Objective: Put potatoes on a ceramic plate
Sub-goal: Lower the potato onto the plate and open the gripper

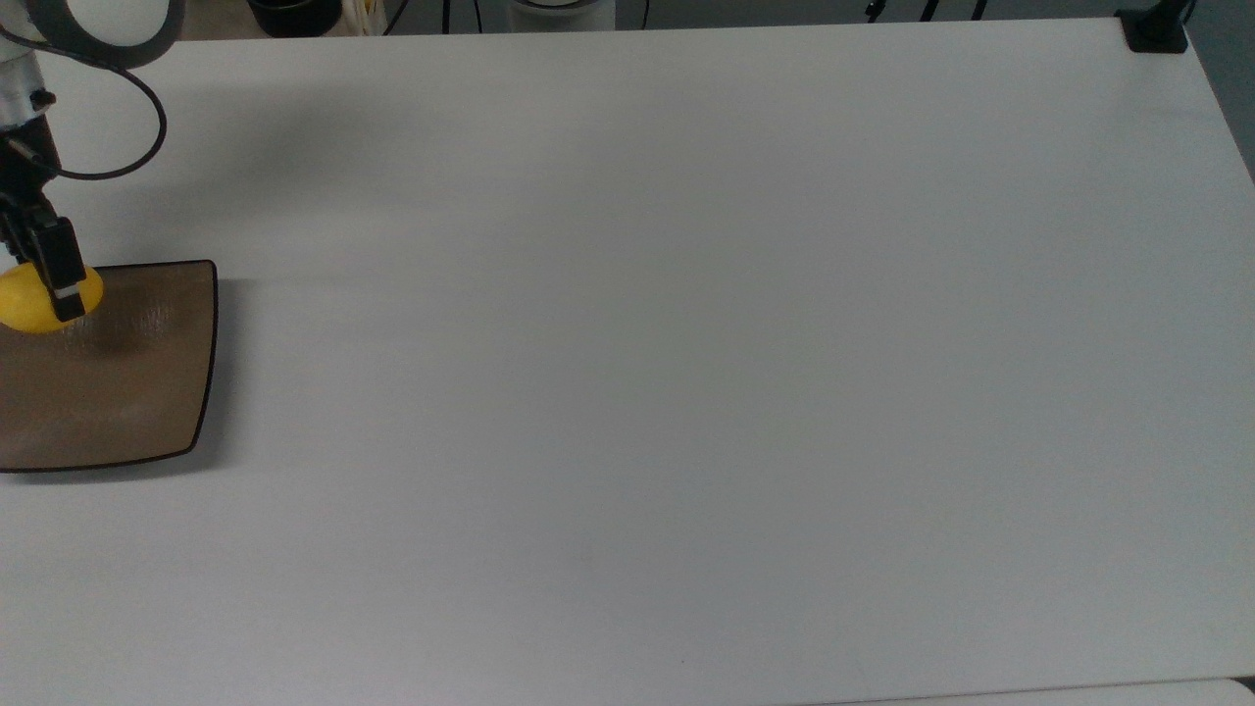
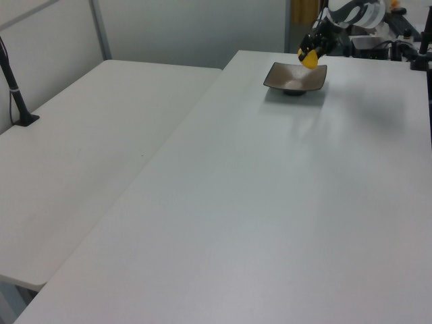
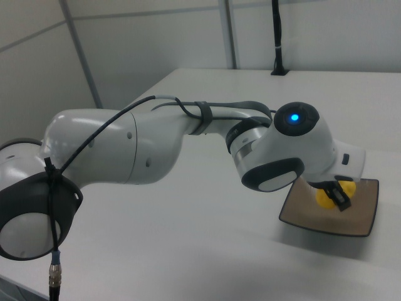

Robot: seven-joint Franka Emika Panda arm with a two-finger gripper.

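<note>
The yellow egg-shaped potato (image 1: 29, 302) hangs over the far left part of the brown square ceramic plate (image 1: 137, 392), held above its surface. My gripper (image 1: 44, 284) is shut on the potato, one dark finger (image 1: 61, 267) crossing its front. In the left view the potato (image 2: 309, 59) sits above the far edge of the plate (image 2: 291, 79) with the gripper (image 2: 308, 52) on it. In the right view the potato (image 3: 330, 194) is over the plate (image 3: 363, 216), partly hidden by the white wrist, with the gripper (image 3: 337, 194) clamped around it.
The white table (image 1: 686, 343) stretches wide to the top view's right of the plate. A black clamp base (image 1: 1155, 34) stands at its far right corner. A second white table (image 2: 81, 162) adjoins on the left view's left. The big white arm (image 3: 156, 144) reaches across in the right view.
</note>
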